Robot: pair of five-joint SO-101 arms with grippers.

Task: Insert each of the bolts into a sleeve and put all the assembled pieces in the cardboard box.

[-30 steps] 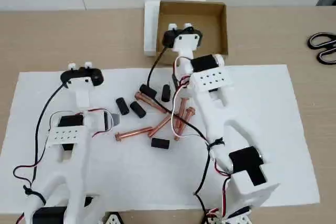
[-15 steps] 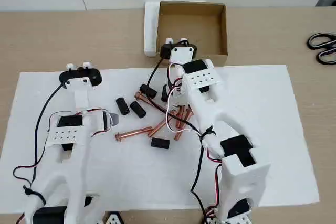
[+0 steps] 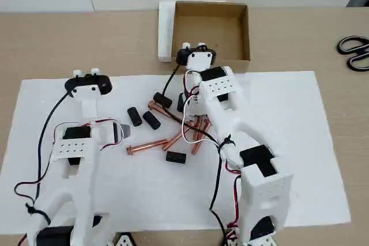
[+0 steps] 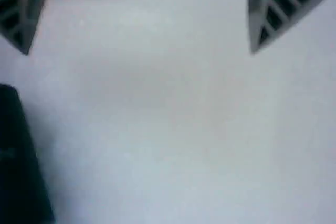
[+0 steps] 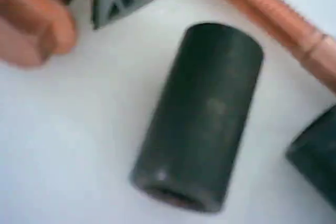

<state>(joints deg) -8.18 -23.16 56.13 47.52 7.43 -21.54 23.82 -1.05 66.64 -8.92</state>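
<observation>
Five black sleeves [image 3: 151, 120] and a loose heap of copper bolts [image 3: 147, 146] lie on the white sheet [image 3: 300, 142], on the robot's side of the cardboard box [image 3: 241, 27], as seen from above. None looks joined, and I see no finished piece in the part of the box that shows. The right gripper [image 3: 195, 64] hangs just beside the box's near wall, over the end of the heap nearest the box. The left gripper [image 3: 87, 87] sits well apart from the box, off to the left, over bare sheet.

From the left wrist, that gripper's jaws stand wide, with sheet between them. A dark shape [image 4: 18, 156] at the edge may be a sleeve, but I cannot tell.

From the right wrist, one sleeve [image 5: 199, 114] lies on its side close under the camera, one open end turned toward it. A bolt [image 5: 273, 14] lies just beside it, threaded end foremost, and a second sleeve [image 5: 315, 150] is near. Whether this gripper's jaws are apart or closed I cannot tell.

To my eye the step in hand is picking up a bolt. It would go best with the jaws set across its round sides at mid-length, leaving the threaded end free for a sleeve. They should come straight down so nothing nudges it, since a bolt on smooth paper can roll. A neighbouring bolt is close enough to get pinched along with it, so the grip wants centring before closing.
</observation>
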